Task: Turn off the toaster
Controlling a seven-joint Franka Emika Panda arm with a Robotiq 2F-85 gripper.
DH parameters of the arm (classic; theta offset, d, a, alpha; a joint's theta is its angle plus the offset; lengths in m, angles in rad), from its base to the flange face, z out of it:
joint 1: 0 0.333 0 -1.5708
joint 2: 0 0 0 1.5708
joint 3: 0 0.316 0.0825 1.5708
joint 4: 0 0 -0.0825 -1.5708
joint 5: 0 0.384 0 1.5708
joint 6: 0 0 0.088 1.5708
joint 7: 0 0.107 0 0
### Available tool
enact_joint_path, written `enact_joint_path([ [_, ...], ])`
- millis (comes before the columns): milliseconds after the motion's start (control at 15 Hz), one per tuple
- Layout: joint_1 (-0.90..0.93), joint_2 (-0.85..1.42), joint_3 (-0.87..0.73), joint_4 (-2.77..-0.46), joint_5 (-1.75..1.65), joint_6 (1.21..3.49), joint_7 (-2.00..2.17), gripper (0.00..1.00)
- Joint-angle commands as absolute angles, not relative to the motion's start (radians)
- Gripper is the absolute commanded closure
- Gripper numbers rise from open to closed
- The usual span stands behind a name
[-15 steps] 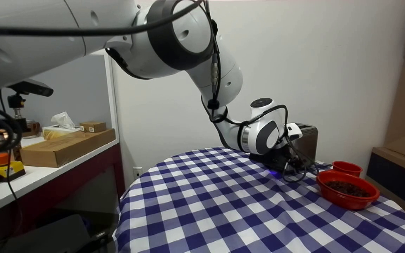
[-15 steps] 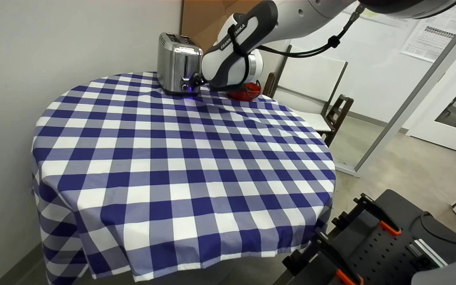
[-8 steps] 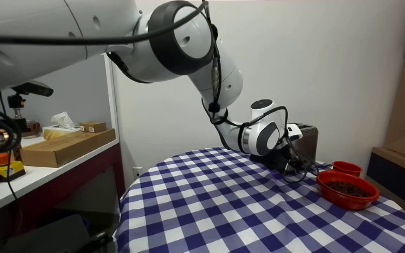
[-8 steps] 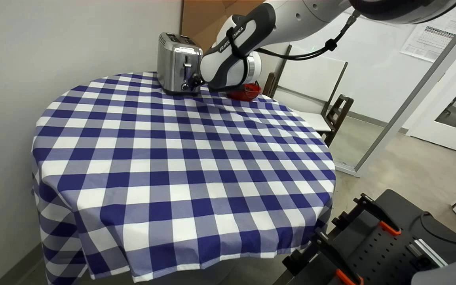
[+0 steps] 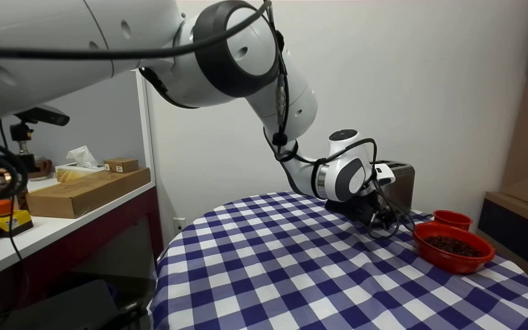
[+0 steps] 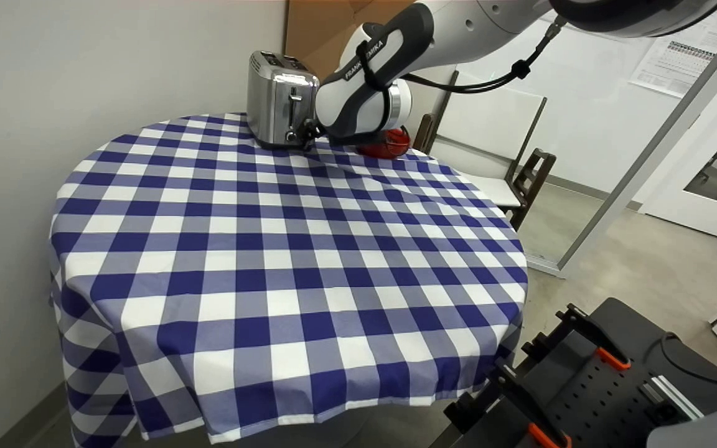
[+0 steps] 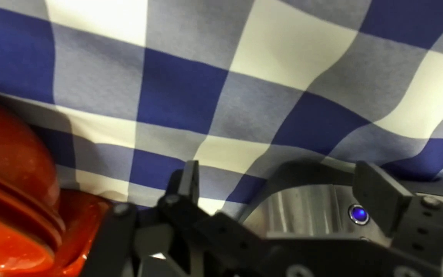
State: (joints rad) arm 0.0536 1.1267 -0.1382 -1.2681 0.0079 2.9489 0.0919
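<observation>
The silver-grey toaster (image 6: 265,102) stands by the wall at the table's far edge. In an exterior view its front lever (image 6: 295,97) is at the top of its slot. My gripper (image 6: 310,129) is low at the toaster's front, beside the small knobs. In an exterior view the toaster (image 5: 401,188) is partly behind my wrist. In the wrist view my gripper (image 7: 276,165) has its fingers wide apart with nothing between them. The toaster front (image 7: 298,209) lies behind the fingers. A round blue button (image 7: 358,214) shows beside the right finger; contact cannot be told.
A red bowl (image 5: 447,263) with brown bits stands near the toaster, and a red cup (image 5: 453,219) is behind it. The bowl is close to my gripper in the wrist view (image 7: 10,154). Loose cables (image 5: 399,224) hang from my wrist. A checked cloth (image 6: 284,249) covers the table.
The toaster lever has risen from low to the top of its slot. The blue glow on the cloth and toaster front in the exterior views is gone. The arm has shifted slightly.
</observation>
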Motion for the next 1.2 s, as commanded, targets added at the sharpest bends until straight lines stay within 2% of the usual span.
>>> enact_joint_path([
  [0,0.04,1.045,-0.106,-1.303,0.017,2.804,0.104,0.0],
  [400,0.017,0.836,-0.085,-1.44,0.011,2.542,0.094,0.0],
  [1133,-0.053,0.41,-0.032,-1.884,0.084,2.218,0.059,0.0],
])
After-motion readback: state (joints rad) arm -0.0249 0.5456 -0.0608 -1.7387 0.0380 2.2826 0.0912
